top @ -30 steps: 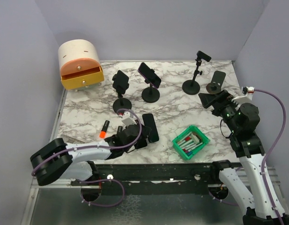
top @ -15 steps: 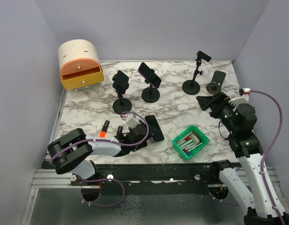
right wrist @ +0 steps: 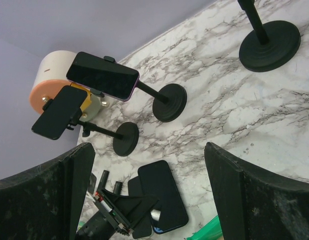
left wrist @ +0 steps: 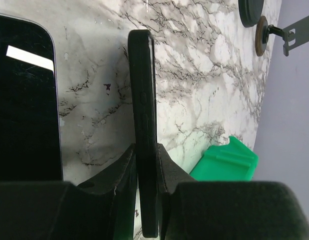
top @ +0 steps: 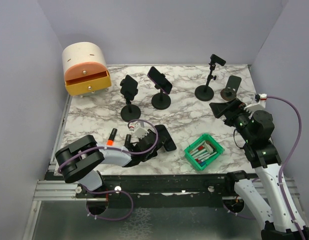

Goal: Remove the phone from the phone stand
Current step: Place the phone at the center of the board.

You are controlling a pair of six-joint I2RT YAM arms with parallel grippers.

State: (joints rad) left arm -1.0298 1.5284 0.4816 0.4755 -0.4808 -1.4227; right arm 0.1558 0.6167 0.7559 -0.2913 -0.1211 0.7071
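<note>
Phone [left wrist: 144, 125] is tilted, broad face up, off any stand, low over the counter [left wrist: 204, 75]; whether it is touching, I cannot tell. Left gripper [left wrist: 145, 152] is pinching its near end. Flat phone [left wrist: 24, 100] is lying just beside. Best move, I judge: tipping it down onto bare marble between flat phone and bin [left wrist: 224, 160], then letting go. Right gripper [right wrist: 148, 150] is hanging spread wide, holding nothing.

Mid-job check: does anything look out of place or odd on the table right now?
The phone pinched in the left gripper is held tilted, broad face up, beside a second phone lying flat on the marble. A red-tipped marker also lies loose outside the green bin.
</note>
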